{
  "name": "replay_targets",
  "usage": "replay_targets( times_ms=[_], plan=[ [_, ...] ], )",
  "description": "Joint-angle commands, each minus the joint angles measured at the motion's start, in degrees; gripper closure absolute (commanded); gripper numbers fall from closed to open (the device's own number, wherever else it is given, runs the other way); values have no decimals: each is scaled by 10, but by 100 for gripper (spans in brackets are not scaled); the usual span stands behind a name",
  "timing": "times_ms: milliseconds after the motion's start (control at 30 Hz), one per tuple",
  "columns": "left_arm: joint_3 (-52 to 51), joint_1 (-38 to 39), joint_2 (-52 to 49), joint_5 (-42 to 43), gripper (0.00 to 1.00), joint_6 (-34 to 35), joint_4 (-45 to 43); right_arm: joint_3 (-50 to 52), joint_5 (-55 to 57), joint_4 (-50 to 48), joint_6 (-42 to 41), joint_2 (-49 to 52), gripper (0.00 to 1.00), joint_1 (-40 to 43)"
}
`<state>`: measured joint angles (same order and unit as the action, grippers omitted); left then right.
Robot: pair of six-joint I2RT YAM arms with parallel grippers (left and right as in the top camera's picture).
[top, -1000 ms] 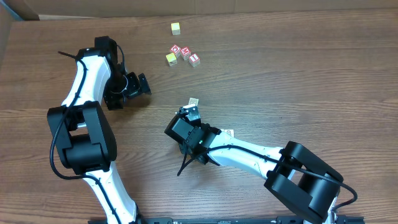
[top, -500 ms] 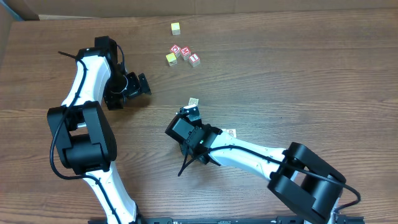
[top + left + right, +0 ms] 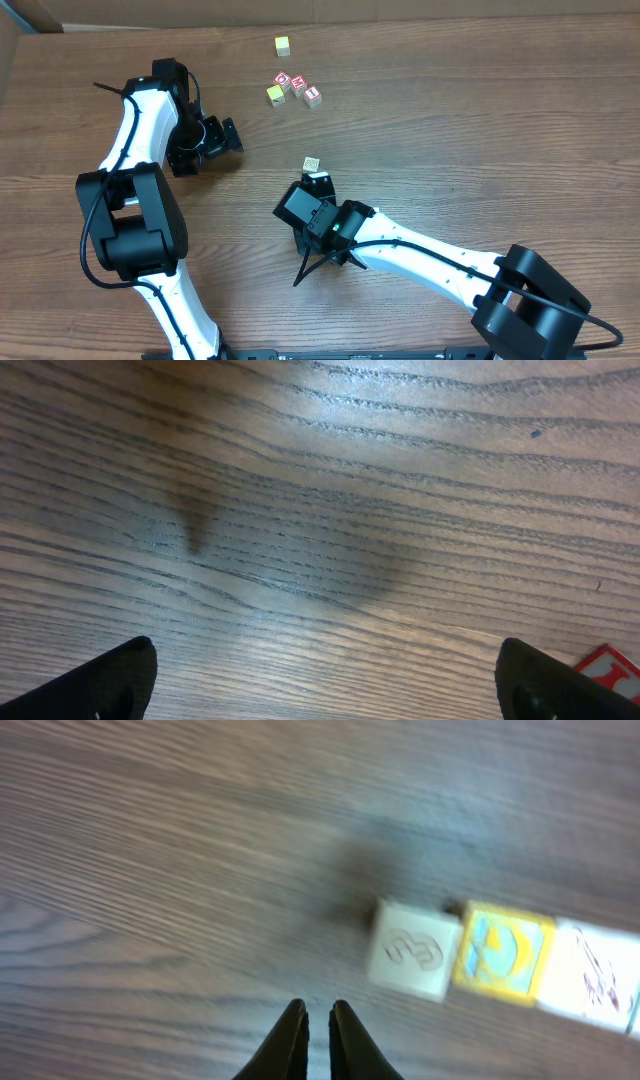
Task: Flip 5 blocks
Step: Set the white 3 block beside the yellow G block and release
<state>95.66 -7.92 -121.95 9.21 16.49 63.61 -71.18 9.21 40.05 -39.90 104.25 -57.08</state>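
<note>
Jaws of the empty right gripper (image 3: 320, 1030) are almost shut, moving above the table and the cream "3" block (image 3: 405, 948). The left gripper (image 3: 225, 135) idles wide open toward the table's (image 3: 500, 120) left edge.

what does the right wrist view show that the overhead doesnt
Only the right wrist: three blocks side by side, a cream block with a 3, a yellow-framed block and a white block. Only the overhead: both arms, the open left pincer, a cluster of four cubes, a lone yellow-topped cube, and a pale block that may or may not be one of those three. Both: the wooden table and the right pincer, almost shut and empty.
</note>
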Motion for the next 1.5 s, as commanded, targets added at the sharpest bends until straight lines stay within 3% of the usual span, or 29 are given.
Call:
replay_targets(
  times_ms=[0, 533, 1467],
  plan=[
    [6, 1, 12, -2, 0, 1, 0, 1, -3, 12, -58, -5, 91, -5],
    [6, 1, 12, -2, 0, 1, 0, 71, -3, -76, -82, -5, 94, -6],
    [6, 1, 12, -2, 0, 1, 0, 79, 32, -87, -81, 13, 96, -5]
  ],
)
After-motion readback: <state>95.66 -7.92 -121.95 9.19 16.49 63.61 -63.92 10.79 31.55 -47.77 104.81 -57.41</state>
